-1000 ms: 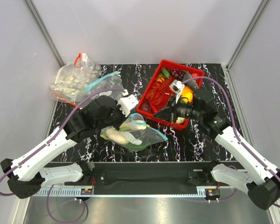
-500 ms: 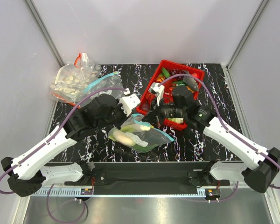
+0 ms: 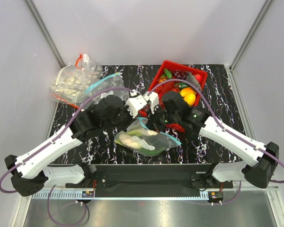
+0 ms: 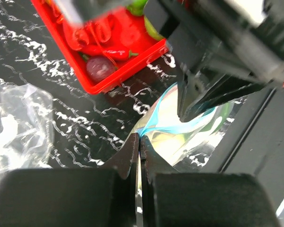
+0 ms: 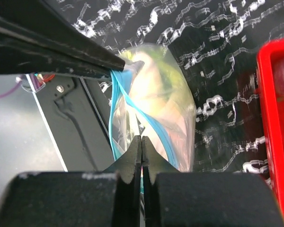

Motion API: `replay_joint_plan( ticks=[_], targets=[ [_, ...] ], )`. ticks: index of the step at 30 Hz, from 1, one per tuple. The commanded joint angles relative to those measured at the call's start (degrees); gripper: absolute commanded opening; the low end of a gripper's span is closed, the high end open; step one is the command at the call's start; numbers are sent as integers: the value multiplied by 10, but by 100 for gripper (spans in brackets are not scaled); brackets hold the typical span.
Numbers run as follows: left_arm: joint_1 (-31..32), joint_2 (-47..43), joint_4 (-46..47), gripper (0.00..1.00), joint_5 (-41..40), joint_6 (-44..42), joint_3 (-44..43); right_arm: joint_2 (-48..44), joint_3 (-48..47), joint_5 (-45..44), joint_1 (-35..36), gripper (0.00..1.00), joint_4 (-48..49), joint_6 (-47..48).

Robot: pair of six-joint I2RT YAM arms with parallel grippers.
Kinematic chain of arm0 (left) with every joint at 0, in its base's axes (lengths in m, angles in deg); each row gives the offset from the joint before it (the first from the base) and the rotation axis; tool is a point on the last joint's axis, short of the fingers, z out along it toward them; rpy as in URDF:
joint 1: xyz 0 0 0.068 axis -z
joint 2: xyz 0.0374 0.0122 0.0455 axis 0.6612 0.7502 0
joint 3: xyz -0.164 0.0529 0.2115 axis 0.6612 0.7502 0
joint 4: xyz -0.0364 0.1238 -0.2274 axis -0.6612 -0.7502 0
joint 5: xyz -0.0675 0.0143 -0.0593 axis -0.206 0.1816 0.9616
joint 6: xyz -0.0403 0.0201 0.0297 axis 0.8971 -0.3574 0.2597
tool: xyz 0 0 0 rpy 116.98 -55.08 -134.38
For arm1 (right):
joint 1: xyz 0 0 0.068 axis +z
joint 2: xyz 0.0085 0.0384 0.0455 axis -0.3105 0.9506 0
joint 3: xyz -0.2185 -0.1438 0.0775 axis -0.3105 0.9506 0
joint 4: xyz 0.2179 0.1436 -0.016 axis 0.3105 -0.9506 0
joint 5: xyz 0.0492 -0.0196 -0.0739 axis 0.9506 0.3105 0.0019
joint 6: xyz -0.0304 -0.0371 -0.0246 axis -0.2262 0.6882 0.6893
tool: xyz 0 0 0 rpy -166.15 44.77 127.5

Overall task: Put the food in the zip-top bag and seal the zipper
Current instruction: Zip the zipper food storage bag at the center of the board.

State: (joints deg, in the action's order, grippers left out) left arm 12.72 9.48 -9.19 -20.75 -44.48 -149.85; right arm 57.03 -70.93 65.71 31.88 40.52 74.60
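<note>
In the middle of the black, white-veined bench (image 3: 217, 90): the zip-top bag (image 3: 154, 144), clear and crinkly, held up by the left jaws just in front of the red basket (image 3: 182, 66). Inside the bag, the food (image 3: 131, 140): white oval pieces and something green, seen through the plastic. Along the bag's far edge, the zipper (image 5: 114, 118), a thin blue strip, bent and wavy. In the right wrist view, two blue lines with a gap between them, so not pressed together along that part.

As for the left jaws: squeezed together with no gap, nipping the bag's mouth edge at the left end, right where the blue strip starts. As for the right jaws: squeezed together too, tips between the two blue lines a little further along. Both pairs over the back edge of the bag, very close to each other, tips pointing down at the strip.

In the basket: yellow, red and green toy produce (image 3: 189, 97), piled up. Far left at the back of the bench: another clear bag (image 3: 71, 85) with a red strip and small white pieces in it, well apart from the zip-top bag. Just beside that one: more clear crinkly plastic (image 3: 106, 85) with a blue edge.
</note>
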Motion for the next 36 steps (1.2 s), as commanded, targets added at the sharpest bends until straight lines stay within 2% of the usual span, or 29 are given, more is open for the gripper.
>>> replay_joint_plan(
  ticks=[1, 5, 8, 17, 23, 24, 25, 31, 33, 35, 36],
  targets=[
    [11, 13, 70, 0, 15, 22, -25, -23, 9, -43, 6, 0, -55, 10],
    [35, 34, 82, 0, 15, 25, -39, -19, 20, -59, 7, 0, -87, 11],
    [36, 40, 93, 0, 33, 38, -44, -21, 39, -76, 7, 0, -86, 4],
    [36, 35, 117, 0, 20, 67, -28, -21, 67, -105, 8, 0, -100, -17],
    [36, 33, 131, 0, 25, 71, -19, -32, 59, -106, 7, 0, -101, -15],
    [36, 36, 129, 0, 26, 71, -19, -53, 57, -102, 8, 4, -94, -17],
    [36, 37, 129, 0, 25, 71, -19, -65, 56, -101, 7, 15, -78, -21],
    [36, 38, 126, 0, 27, 69, -17, -112, 9, -100, 7, 29, -82, -34],
    [37, 37, 124, 0, 24, 68, -15, -119, 5, -99, 8, 46, -87, -33],
    [36, 37, 122, 0, 20, 67, -13, -127, 14, -103, 8, 58, -86, -32],
    [37, 36, 123, 0, 20, 66, -13, -141, 21, -101, 7, 69, -83, -30]
  ],
)
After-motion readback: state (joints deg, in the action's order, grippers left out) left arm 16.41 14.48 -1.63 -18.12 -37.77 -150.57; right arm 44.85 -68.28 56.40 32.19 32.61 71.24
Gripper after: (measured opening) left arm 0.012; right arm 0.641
